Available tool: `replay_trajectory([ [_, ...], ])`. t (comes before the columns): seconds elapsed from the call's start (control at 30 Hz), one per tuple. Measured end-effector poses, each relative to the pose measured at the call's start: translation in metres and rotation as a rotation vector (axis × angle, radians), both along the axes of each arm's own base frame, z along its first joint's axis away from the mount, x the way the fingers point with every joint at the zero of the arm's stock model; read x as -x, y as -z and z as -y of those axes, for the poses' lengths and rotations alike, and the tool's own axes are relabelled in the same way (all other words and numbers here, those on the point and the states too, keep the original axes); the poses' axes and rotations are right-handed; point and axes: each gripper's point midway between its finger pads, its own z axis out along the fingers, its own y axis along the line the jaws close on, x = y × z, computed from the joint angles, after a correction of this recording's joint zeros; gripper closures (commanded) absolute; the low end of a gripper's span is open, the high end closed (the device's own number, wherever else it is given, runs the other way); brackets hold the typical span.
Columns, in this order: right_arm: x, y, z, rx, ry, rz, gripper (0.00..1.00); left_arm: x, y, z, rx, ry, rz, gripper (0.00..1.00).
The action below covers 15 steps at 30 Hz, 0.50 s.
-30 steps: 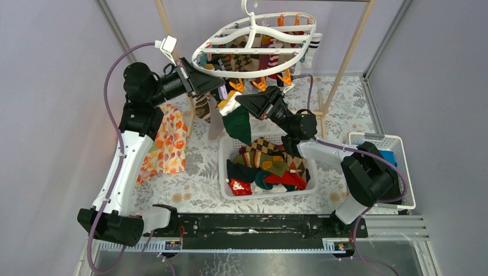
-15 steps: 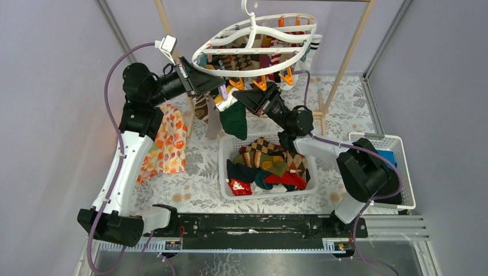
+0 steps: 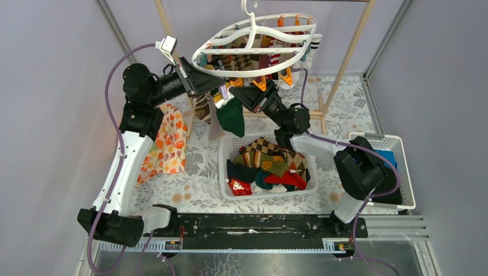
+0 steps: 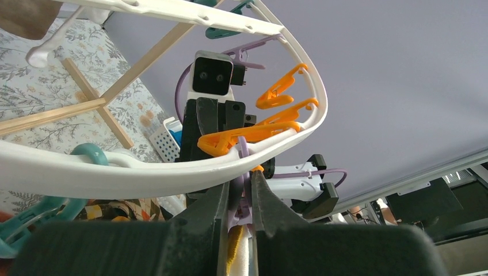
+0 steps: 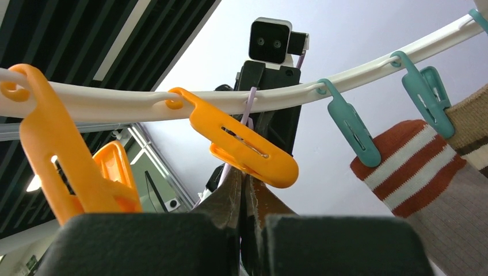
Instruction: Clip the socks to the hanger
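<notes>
The white oval hanger (image 3: 202,60) hangs at the top centre with several socks clipped on its far side. My left gripper (image 3: 217,87) is under its near rim, shut on a purple clip (image 4: 241,198). A white and mustard sock edge (image 4: 243,253) sits between the left fingers just below that clip. My right gripper (image 3: 237,95) is shut on the dark green sock (image 3: 231,117), which hangs right beside the left gripper. In the right wrist view the right gripper (image 5: 244,190) is pressed shut under an orange clip (image 5: 247,146); the sock is hidden there.
A white basket (image 3: 223,167) holding several loose socks stands below the grippers. An orange floral cloth (image 3: 170,144) hangs at the left. A second white basket (image 3: 403,155) with blue clothes is at the right. The wooden rack (image 3: 345,63) stands behind the hanger.
My right gripper has moved up and left with the green sock, bringing it against the left gripper and the purple clip. The left arm has hardly moved.
</notes>
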Motion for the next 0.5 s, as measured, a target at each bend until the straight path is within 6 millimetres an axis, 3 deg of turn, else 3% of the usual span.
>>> replay_trajectory([
  [0.13, -0.0013, 0.0015, -0.0021, -0.001, 0.004, -0.005, 1.00, -0.0007, 0.0016, -0.0002, -0.006, -0.003, 0.002, 0.54],
  [0.5, -0.0027, 0.0009, -0.0025, -0.007, 0.020, -0.005, 1.00, 0.0053, 0.0048, -0.0043, -0.053, -0.028, 0.037, 0.20],
])
